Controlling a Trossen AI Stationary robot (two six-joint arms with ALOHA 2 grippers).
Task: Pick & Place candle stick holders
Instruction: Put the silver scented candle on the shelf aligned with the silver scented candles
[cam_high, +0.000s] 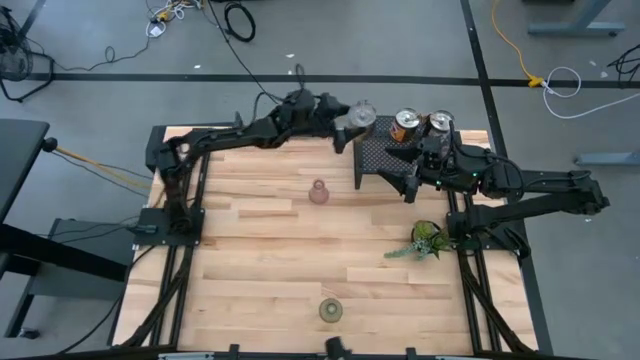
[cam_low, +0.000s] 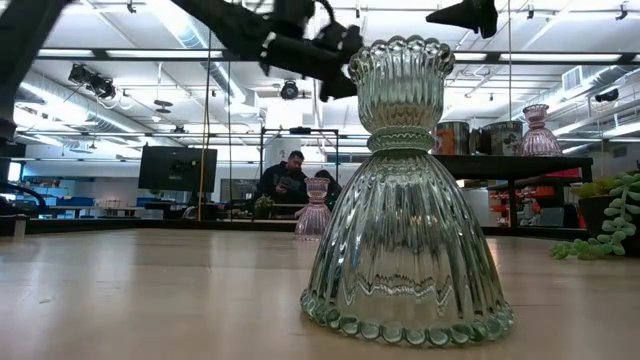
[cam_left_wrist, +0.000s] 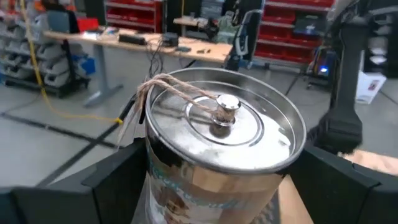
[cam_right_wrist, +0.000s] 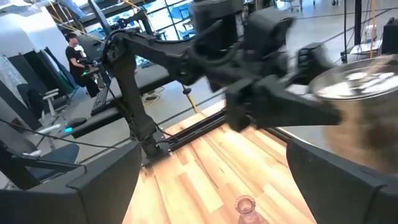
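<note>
My left gripper (cam_high: 350, 125) is shut on a shiny silver holder (cam_high: 362, 113), held above the far left corner of the black mesh rack (cam_high: 380, 160). Two orange-tinted silver holders (cam_high: 405, 125) (cam_high: 438, 123) stand on the rack's far side. One pink glass holder (cam_high: 318, 192) stands on its wide base on the table, and another (cam_low: 538, 130) stands on the rack. The olive-green glass holder (cam_high: 330, 310) stands near the front edge and fills the low view (cam_low: 405, 200). My right gripper (cam_high: 410, 180) is open and empty over the rack. My left gripper pinches the silver holder's round side wall (cam_left_wrist: 161, 174) between its two fingers (cam_left_wrist: 118, 180), one on each side, below the rim. The fingers reach in roughly level from the table's left. The holder sits upright, its top with a small knob and twine (cam_left_wrist: 225, 112) up, lifted clear.
A leafy green sprig (cam_high: 425, 240) lies on the table in front of the right arm's base. The wooden table top (cam_high: 260, 260) is bare between the pink and the olive-green holder. People stand in the room beyond (cam_low: 290, 175).
</note>
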